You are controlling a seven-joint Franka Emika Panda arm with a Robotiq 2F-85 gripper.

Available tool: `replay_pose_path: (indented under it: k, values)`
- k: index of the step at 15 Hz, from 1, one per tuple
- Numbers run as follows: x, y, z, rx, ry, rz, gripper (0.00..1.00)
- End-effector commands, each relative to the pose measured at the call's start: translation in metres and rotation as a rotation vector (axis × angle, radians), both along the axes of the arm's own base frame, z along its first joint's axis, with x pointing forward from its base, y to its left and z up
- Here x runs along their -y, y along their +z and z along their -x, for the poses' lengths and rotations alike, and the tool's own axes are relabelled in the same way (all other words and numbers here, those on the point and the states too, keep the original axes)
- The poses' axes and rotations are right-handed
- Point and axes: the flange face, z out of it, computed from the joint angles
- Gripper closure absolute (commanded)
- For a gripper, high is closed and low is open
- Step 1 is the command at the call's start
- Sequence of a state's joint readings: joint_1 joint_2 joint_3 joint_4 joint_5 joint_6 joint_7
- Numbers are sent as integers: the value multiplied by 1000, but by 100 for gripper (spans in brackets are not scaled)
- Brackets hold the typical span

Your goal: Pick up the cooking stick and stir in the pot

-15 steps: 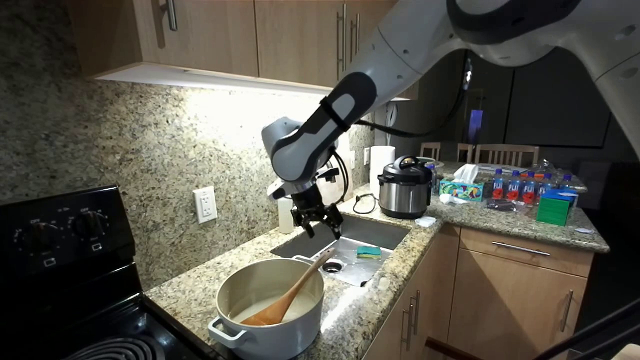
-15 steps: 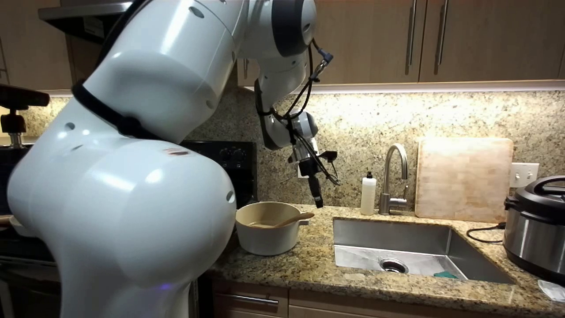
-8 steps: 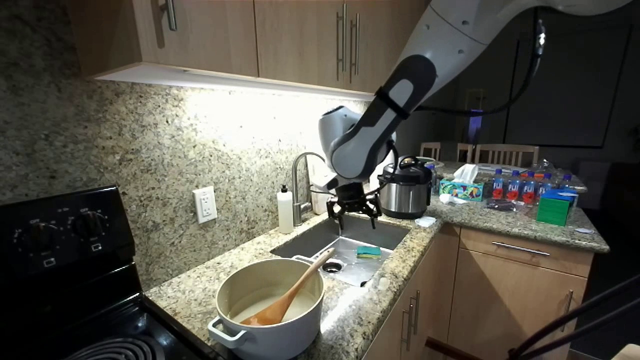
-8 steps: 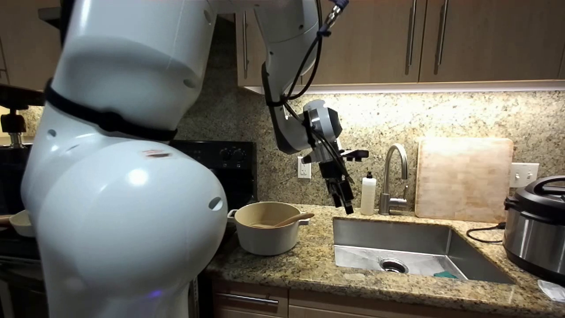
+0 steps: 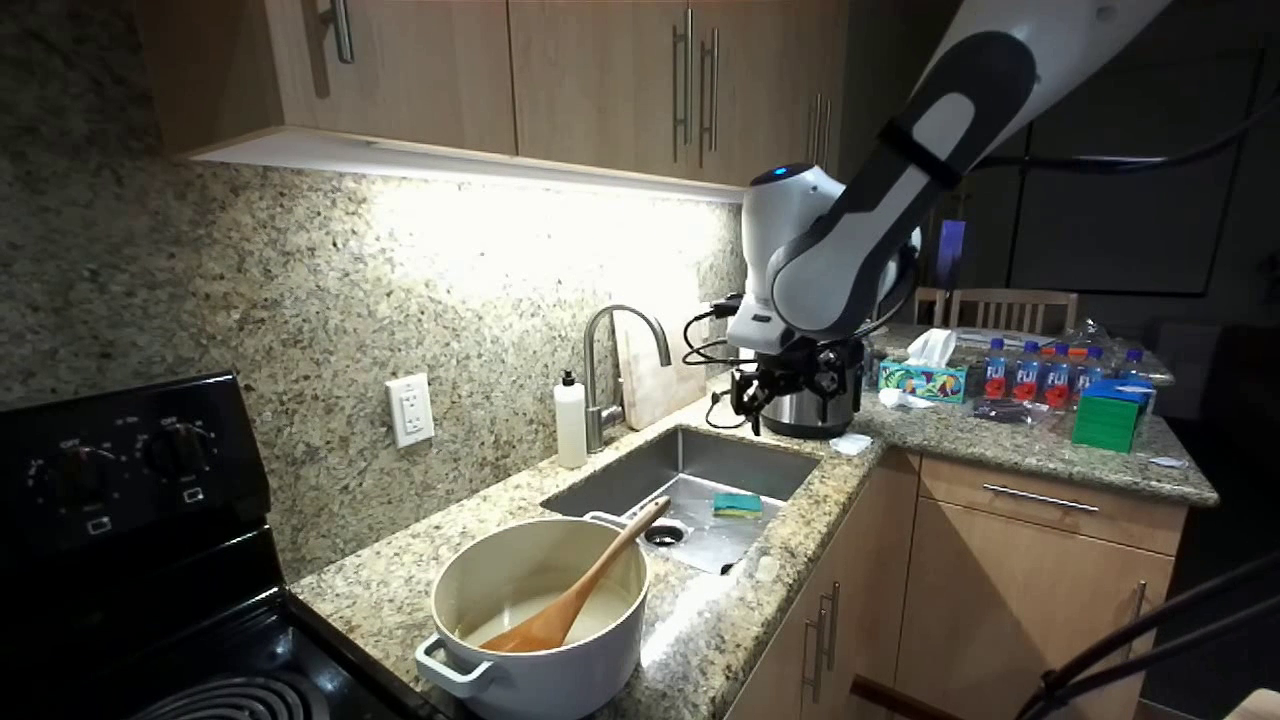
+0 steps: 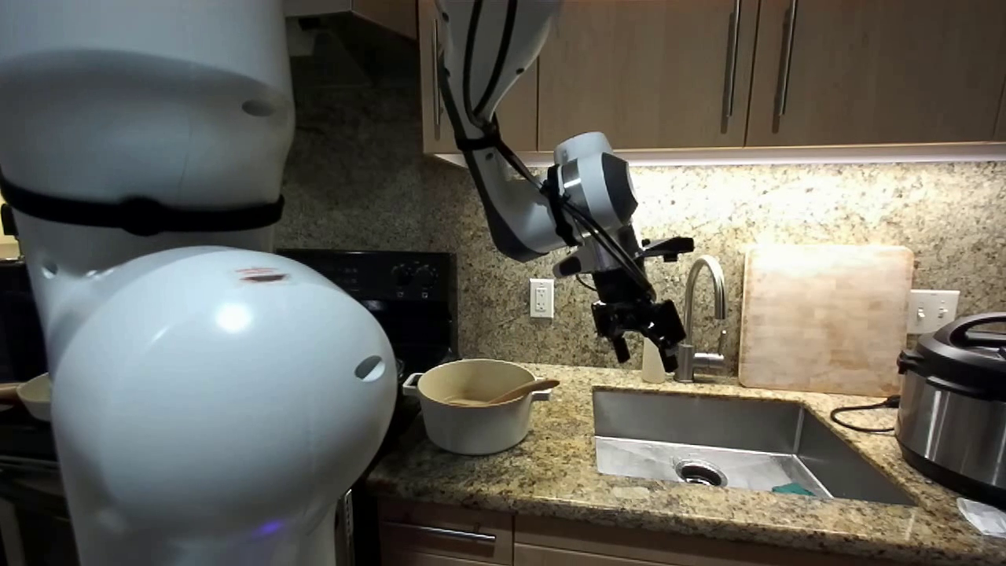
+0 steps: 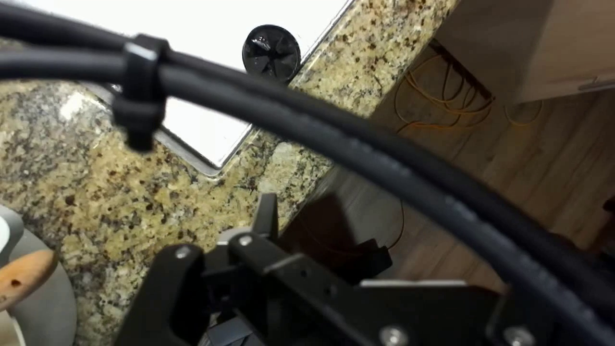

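The cooking stick [image 5: 597, 577], a light-brown wooden spoon, leans inside the white pot [image 5: 597, 672]. Its broad end rests on the pot floor and its handle juts over the rim on the sink side. Both also show in an exterior view, the stick [image 6: 525, 391] and the pot [image 6: 476, 428]. Above the counter's front edge, by the sink, hangs my gripper [image 6: 647, 359], open, fingers spread with nothing between them, well apart from the pot. At the wrist view's lower left, the handle end of the cooking stick [image 7: 26, 278] pokes over the pot [image 7: 50, 302].
Near the gripper is the steel sink [image 6: 707, 413] holding a green sponge [image 5: 737, 504]. A faucet [image 6: 719, 291] and soap bottle [image 5: 571, 420] stand behind it. A steel-banded cooker [image 6: 955, 409] sits beyond. The black stove [image 5: 190, 640] flanks the pot; cabinets [image 5: 600, 80] overhang the counter.
The arm has swung away from the pot, to the counter's front edge by the sink, and the gripper has turned. Its fingers stay open. The pot and cooking stick have not moved.
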State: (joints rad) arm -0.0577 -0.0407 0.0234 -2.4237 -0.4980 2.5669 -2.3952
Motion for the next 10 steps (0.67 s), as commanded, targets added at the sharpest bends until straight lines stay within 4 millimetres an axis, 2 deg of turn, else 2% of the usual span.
replay_pose_path:
  k: [1,2,5,10]
  values:
    - [-15,21,0,2,134,-75,0]
    - [-5,15,1,3,60,-27,0]
    - [-19,20,-2,-1,106,-60,0]
    - [-18,20,-2,-2,105,-60,0]
